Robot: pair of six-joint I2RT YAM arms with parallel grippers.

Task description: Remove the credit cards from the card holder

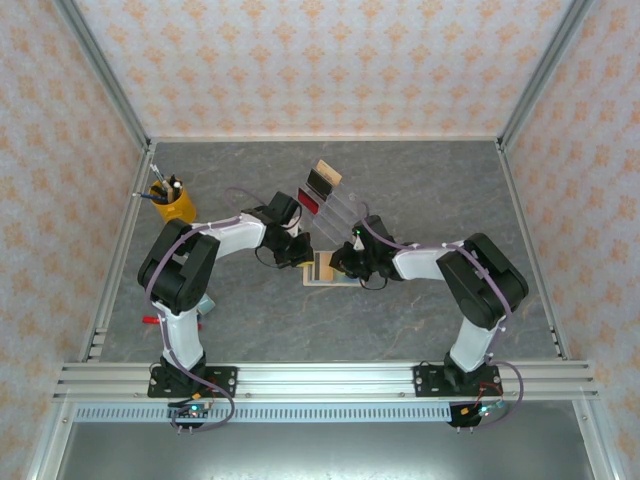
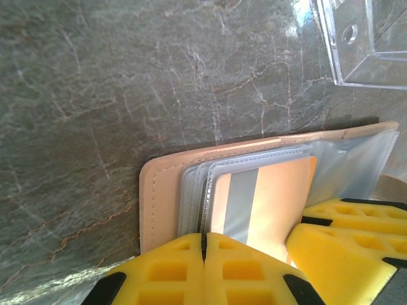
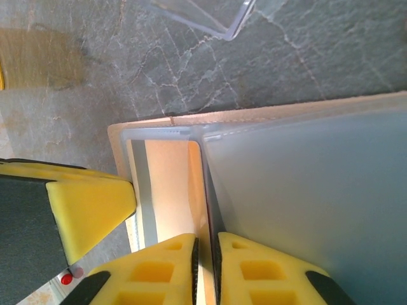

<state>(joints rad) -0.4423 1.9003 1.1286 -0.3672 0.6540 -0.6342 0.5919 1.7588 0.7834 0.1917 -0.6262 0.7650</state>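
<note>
Grey stone tabletop [image 1: 250, 320], open card holder [image 2: 162, 190], left claw [image 3: 205, 246] tight on it.

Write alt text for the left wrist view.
The yellow-padded left gripper is closed at the near edge of an open tan leather-like card holder, whose clear pockets show a tan plastic credit card with a grey band. The right gripper, also yellow-padded, reaches in at right; a clear acrylic stand sits beyond.

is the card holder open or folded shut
Open: the card holder lies spread on the table, its clear sleeves fanned out, and a tan card with a band sits in one.
</note>
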